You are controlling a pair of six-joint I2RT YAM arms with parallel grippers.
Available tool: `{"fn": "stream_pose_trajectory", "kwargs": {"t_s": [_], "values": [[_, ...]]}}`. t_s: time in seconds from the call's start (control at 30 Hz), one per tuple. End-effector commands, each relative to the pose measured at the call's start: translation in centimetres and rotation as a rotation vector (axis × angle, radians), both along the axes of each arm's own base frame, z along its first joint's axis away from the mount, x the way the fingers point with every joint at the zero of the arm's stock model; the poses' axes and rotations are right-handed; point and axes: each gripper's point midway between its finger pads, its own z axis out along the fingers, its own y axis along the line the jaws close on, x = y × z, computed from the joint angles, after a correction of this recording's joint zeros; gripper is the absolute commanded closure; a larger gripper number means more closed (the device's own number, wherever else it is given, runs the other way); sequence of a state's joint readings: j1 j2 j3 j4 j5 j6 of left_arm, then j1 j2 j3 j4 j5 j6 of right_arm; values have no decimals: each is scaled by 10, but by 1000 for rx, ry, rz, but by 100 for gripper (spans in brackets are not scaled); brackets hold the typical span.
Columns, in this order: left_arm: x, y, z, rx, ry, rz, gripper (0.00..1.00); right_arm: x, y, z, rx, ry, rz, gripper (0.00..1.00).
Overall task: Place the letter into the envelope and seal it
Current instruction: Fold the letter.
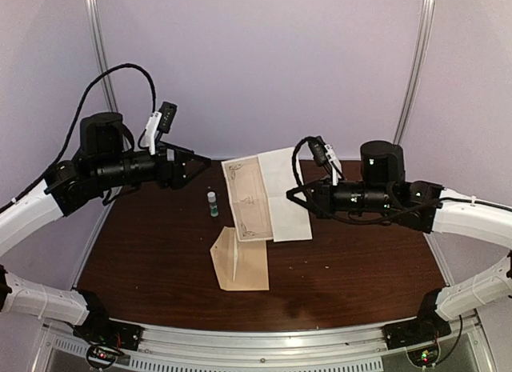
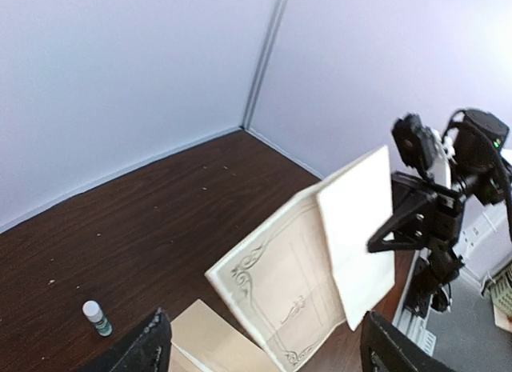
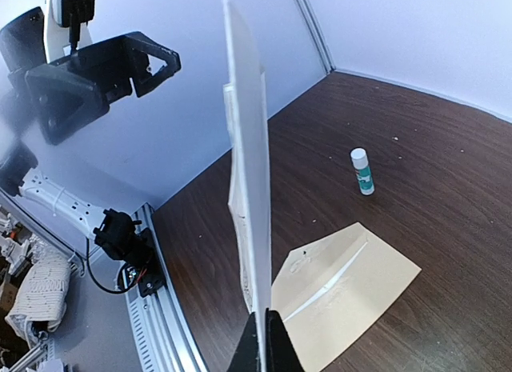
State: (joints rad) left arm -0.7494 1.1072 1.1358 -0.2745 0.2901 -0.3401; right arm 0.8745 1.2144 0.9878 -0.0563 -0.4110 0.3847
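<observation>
Right gripper (image 1: 290,198) is pinching the letter (image 1: 254,198) aloft; left gripper (image 1: 198,164) is standing open, apart
Sheet is hanging over mid-surface (image 1: 360,268), envelope (image 1: 244,264) lying toward the near edge; the one-edge grip is risking a slip or crumple

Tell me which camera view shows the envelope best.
The top external view: the envelope lies on the table, seen from above, its outline nearly complete. The right wrist view shows most of the envelope, the letter covering one corner. The left wrist view catches only a corner at the bottom edge.
</observation>
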Motion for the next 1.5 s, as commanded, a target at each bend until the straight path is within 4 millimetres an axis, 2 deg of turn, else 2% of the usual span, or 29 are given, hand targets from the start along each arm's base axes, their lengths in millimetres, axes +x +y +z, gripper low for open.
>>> {"fn": "stream_pose_trajectory", "kwargs": {"t_s": [0.0,0.1,0.2,0.3,0.4,0.5,0.7,0.87,1.17,1.47], "values": [[37,48,4,-146,59,260,17,-6,-14,32,121,-71,-30,100],[46,70,-8,-173,94,360,15,-26,-17,47,187,-98,51,100],[52,79,-25,-174,122,415,15,-46,-18,64,265,-111,141,100],[53,67,-41,-161,150,360,15,-62,-17,77,317,-117,224,100],[41,43,-50,-161,154,198,16,-68,-16,83,331,-129,262,100],[20,16,-41,-186,96,17,17,-71,-13,83,334,-129,294,100],[-34,-39,-30,-165,20,-253,17,-62,-2,77,312,-85,290,100],[-66,-64,-18,-189,-3,-417,17,-55,2,66,286,-64,263,100],[-86,-70,-6,-247,-16,-527,16,-53,1,62,276,-63,248,100],[-82,-84,-6,-275,-24,-534,17,-65,6,59,280,-48,326,100]]}}
